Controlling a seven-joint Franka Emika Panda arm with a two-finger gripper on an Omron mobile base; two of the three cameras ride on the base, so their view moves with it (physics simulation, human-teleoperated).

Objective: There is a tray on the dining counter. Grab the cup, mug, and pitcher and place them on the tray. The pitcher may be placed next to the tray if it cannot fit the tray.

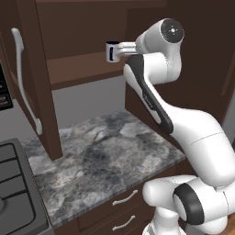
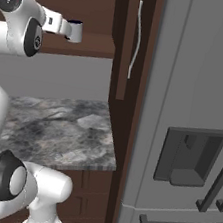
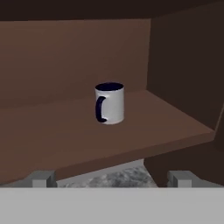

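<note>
Small white cylindrical mug with navy handle upright on the brown wooden cabinet shelf. My tool wide, empty. Likely light, rigid, glazed-slick; I'd pinch the body, clear of the handle.

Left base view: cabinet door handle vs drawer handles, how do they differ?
The cabinet door handle is long and runs nearly upright; the drawer handles are short and lie roughly level. The cabinet door handle sits above the marbled worktop; the drawer handles sit below its front edge. Both are pale, curved bar pulls on dark brown fronts.
</note>
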